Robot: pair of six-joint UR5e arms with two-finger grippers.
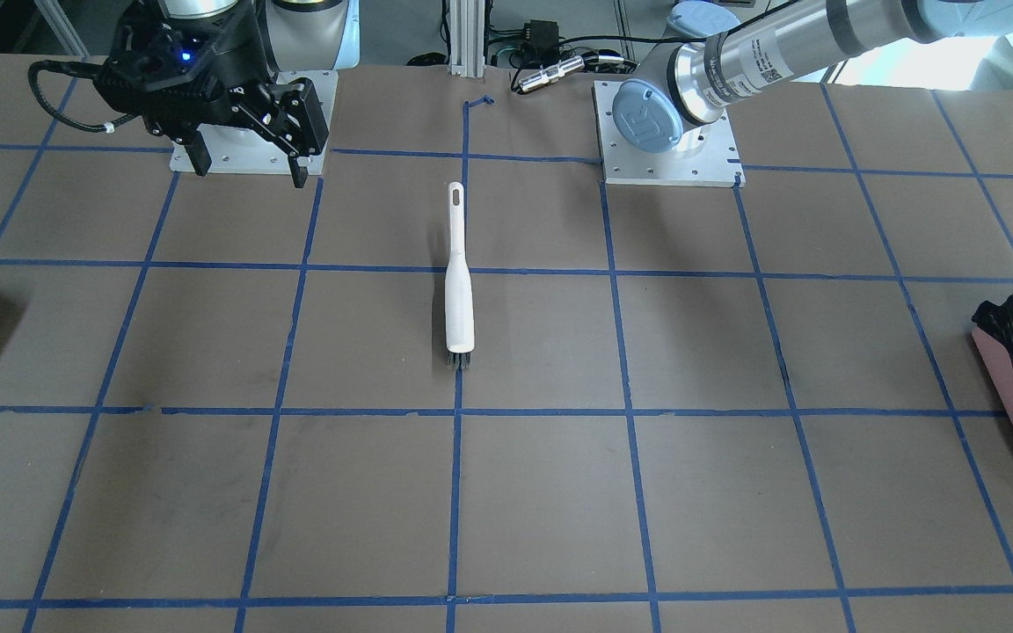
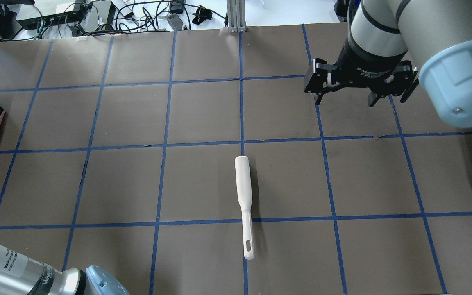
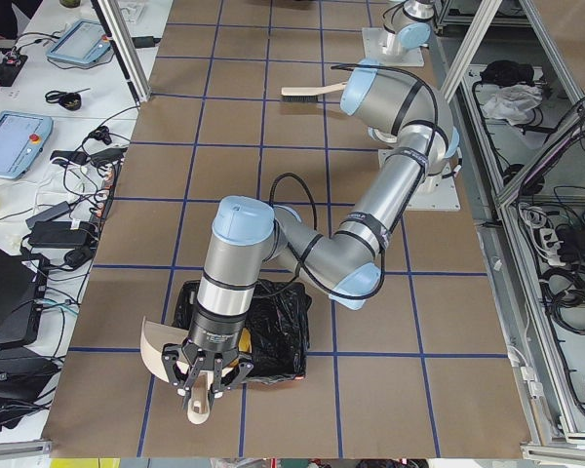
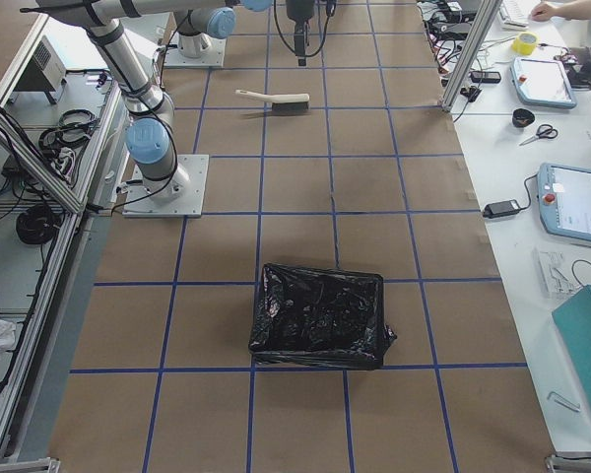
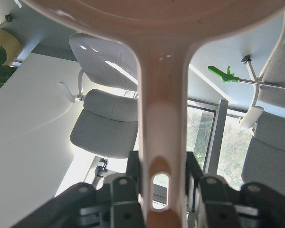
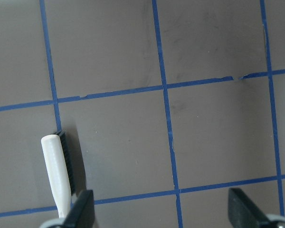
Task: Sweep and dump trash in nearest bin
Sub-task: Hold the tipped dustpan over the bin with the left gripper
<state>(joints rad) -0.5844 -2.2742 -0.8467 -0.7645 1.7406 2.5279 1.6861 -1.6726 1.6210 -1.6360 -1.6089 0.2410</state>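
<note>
We see a table [image 1: 207, 501] covered in brown paper and ruled into squares by blue tape [image 1: 621, 411]. The left arm [image 3: 370, 224] stretches out to the table's left end, and the right arm [image 2: 383, 37] hangs over the right half.

At the left end stands the bin [image 3: 278, 336], pink-sided and lined with a crinkled black bag, its mouth facing up. A second bin [image 4: 320, 315], also lined in black, stands at the right end, well apart from both arms.

A pale beige dustpan [image 3: 158, 349] hangs at the left bin's rim, on the side toward the table's end. We cannot tell whether it touches the bag.

A brush [image 1: 459, 290] with a white handle and black bristles lies on its side near the table's middle, along the centre tape line. Its thin handle end points toward the robot and its bristle end points away.

The left gripper [image 5: 162, 180] is clamped on the dustpan's handle, with a finger on either side. The right gripper [image 2: 344, 101] hovers above the paper with its fingers spread wide apart. The brush is off to one side of it and not touching.
</note>
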